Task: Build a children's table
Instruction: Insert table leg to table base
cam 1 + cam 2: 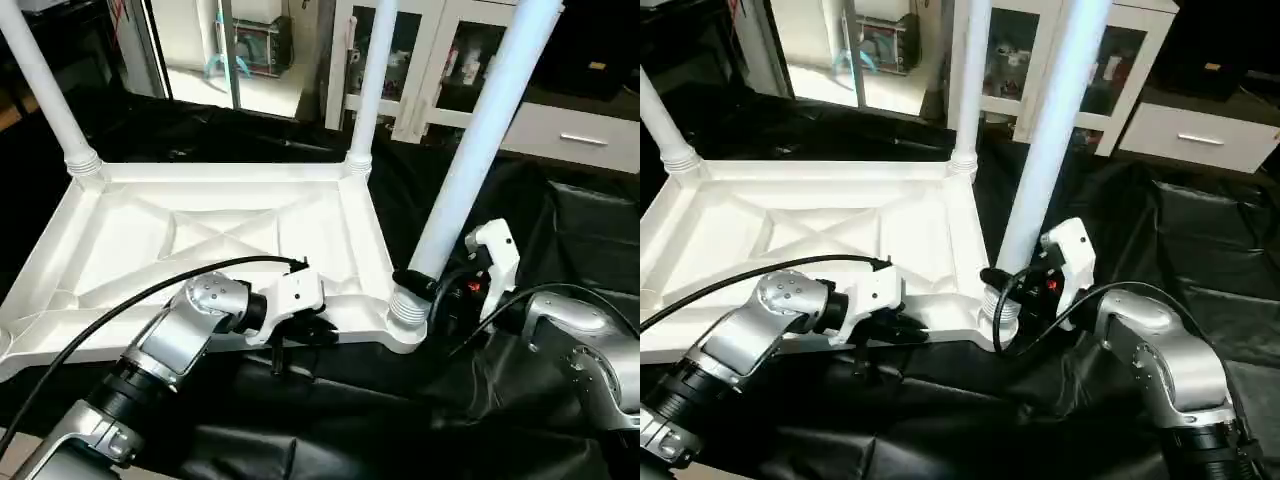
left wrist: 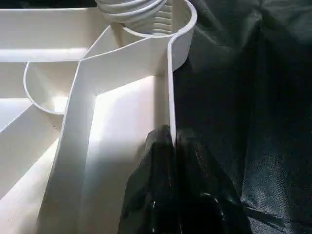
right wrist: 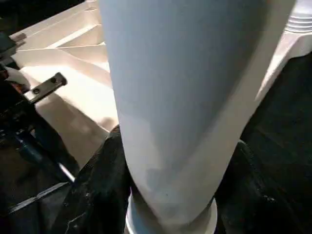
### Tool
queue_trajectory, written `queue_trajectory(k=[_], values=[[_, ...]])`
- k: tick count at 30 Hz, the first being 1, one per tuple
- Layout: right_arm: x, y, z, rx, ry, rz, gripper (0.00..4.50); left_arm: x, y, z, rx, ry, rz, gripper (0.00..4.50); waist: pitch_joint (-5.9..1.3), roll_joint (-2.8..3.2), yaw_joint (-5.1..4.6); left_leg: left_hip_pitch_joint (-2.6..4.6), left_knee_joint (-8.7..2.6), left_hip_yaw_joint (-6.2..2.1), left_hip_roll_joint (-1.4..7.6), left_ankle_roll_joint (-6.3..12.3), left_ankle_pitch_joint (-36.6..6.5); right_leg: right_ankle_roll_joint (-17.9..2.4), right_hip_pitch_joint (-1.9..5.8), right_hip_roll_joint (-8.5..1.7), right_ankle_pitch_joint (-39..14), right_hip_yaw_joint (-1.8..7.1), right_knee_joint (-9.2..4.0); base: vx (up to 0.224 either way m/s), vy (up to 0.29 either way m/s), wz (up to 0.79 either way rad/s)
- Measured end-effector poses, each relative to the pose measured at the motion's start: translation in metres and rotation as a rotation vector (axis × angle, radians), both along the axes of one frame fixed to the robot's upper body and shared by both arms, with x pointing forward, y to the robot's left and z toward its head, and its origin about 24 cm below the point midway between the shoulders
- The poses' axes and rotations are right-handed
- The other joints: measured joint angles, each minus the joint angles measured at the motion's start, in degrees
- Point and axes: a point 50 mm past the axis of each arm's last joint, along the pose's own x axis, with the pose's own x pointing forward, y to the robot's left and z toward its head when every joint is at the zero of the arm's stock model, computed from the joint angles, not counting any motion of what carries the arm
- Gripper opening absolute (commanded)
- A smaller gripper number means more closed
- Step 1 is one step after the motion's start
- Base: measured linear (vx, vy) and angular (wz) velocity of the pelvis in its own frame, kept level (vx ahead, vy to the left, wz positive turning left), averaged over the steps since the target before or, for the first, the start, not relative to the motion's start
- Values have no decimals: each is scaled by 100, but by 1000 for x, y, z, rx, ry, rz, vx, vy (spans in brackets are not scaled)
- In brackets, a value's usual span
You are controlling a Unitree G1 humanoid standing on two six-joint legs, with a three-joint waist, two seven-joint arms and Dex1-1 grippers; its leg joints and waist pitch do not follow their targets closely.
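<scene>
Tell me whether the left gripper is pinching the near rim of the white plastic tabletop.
Yes: the left gripper has its black fingers closed on the thin near rim of the upturned white plastic tabletop.

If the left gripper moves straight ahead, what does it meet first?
The left gripper is shut on the tabletop's rim; straight ahead along it probably comes the corner socket holding a leg.

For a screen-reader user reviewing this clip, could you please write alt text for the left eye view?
A white table top lies upside down on black cloth. The right hand grips the near-right leg just above its corner socket, while the left hand pinches the top's near rim. Two more legs stand at the far corners.
</scene>
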Motion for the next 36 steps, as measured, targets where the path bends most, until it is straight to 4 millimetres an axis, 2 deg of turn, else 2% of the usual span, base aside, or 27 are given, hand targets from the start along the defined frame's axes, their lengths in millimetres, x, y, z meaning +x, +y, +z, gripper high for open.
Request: queue_trajectory(k=[10,19,27,36], values=[[-2,8,-3,0,18,72,191,2,1,0,1,5,7,10,-27,-42,-1,4,0,7,4,-1,0,0,7,0,0,1,0,0,0,0],[0,11,-4,-36,-7,92,191,2,0,-1,3,7,7,10,-35,-53,0,8,0,14,10,-2,1,0,12,0,0,0,-1,0,0,0],[0,9,-4,-34,1,96,191,3,1,-1,8,8,5,10,-40,-60,0,9,0,16,12,-2,1,0,13,0,0,-1,-1,0,0,0],[-10,-1,-5,-47,44,128,191,3,1,0,11,9,0,10,-40,-61,3,6,0,17,16,-2,1,0,13,0,0,-5,-5,0,0,0]])
